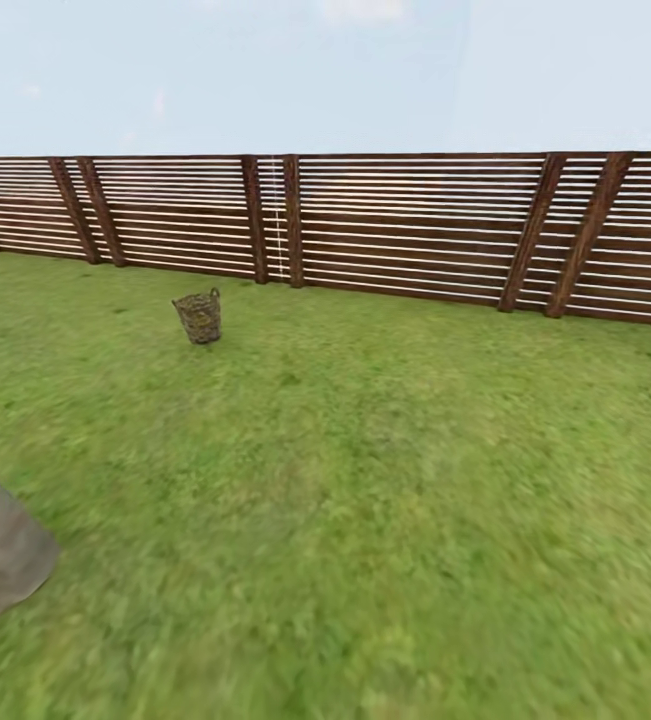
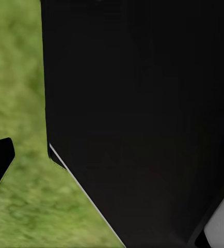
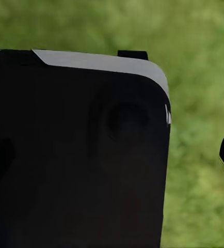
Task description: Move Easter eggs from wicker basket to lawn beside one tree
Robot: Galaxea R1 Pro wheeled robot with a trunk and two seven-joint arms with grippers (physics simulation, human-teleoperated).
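Neither gripper's state can be told, since both wrist views are blocked by dark robot bodywork over blurred grass, apparently because the arms are tucked for driving, while the wicker basket (image 1: 198, 317) is seen standing upright far off on the lawn (image 1: 385, 480), left of centre, near the fence (image 1: 415, 225).

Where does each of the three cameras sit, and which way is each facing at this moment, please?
Head view: on the robot's head, facing forward over the lawn to the wicker basket and the fence; a grey-beige trunk stands near left.
Left wrist view: on the left arm, facing a black robot panel and grass.
Right wrist view: on the right arm, facing a black, grey-edged robot panel and grass.
Shared: all three show the lawn.
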